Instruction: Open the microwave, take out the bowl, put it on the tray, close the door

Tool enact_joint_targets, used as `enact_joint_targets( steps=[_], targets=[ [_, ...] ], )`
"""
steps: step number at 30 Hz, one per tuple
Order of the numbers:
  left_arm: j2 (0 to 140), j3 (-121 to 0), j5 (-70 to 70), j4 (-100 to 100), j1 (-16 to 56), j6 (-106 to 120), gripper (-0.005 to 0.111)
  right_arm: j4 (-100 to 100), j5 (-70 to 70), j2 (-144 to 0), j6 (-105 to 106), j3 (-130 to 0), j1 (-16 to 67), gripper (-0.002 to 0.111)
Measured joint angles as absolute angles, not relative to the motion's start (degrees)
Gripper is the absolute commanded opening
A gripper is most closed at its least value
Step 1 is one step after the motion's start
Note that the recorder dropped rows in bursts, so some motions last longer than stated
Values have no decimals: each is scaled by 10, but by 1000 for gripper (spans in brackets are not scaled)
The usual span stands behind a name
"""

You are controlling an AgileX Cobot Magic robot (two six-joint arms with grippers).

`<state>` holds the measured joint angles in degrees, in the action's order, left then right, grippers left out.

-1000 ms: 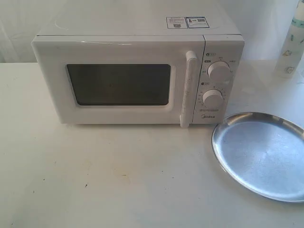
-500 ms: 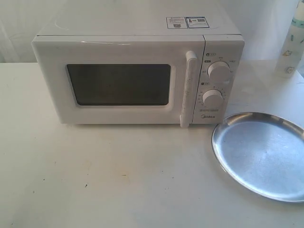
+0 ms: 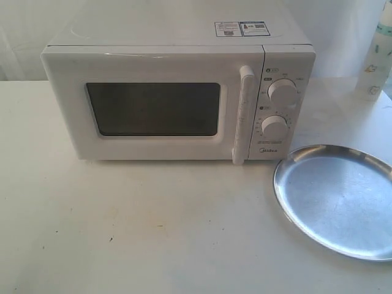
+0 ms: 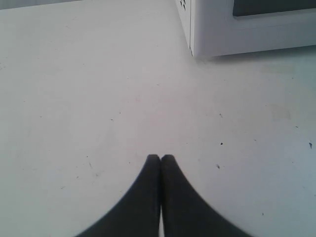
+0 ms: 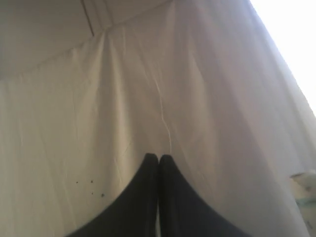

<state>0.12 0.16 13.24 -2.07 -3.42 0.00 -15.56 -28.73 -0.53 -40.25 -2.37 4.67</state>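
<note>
Your microwave sits with its door shut, the dark window hiding any bowl. The tray beside it, cut off at right, holds nothing. Your left end effector and right end effector are pinched closed, the 2 holding nothing.

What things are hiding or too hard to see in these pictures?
Inside the microwave, exterior view: the shut door and its dark window show no bowl.
Tray, exterior view: right side cut off by the picture's edge.
Bottle, exterior view: cut off at the top right.
Stickers, exterior view: print too small to read.
Arms: outside the exterior view; wrist views show only the shut left gripper and right gripper.
</note>
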Motion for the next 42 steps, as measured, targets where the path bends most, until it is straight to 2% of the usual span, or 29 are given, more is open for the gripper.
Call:
enact_joint_targets(
  steps=[7, 13, 18, 24, 30, 38, 42],
  targets=[
    [1, 2, 132, -21, -34, 0, 0, -262, -339, -155, -404, -96, 47, 0],
    [1, 2, 132, -21, -34, 0, 0, -487, -434, -405, -478, -181, 47, 0],
    [1, 2, 132, -21, -34, 0, 0, -690, -638, -638, -503, -268, 47, 0],
    [1, 2, 132, -21, -34, 0, 0, -809, -687, -850, -486, -347, 47, 0],
    [1, 2, 132, -21, -34, 0, 0, -817, -687, -961, -448, -390, 47, 0],
    [1, 2, 132, -21, -34, 0, 0, -699, -689, -996, -384, -395, 47, 0],
    [1, 2, 132, -21, -34, 0, 0, -675, -679, -996, -317, -395, 51, 17]
  ],
)
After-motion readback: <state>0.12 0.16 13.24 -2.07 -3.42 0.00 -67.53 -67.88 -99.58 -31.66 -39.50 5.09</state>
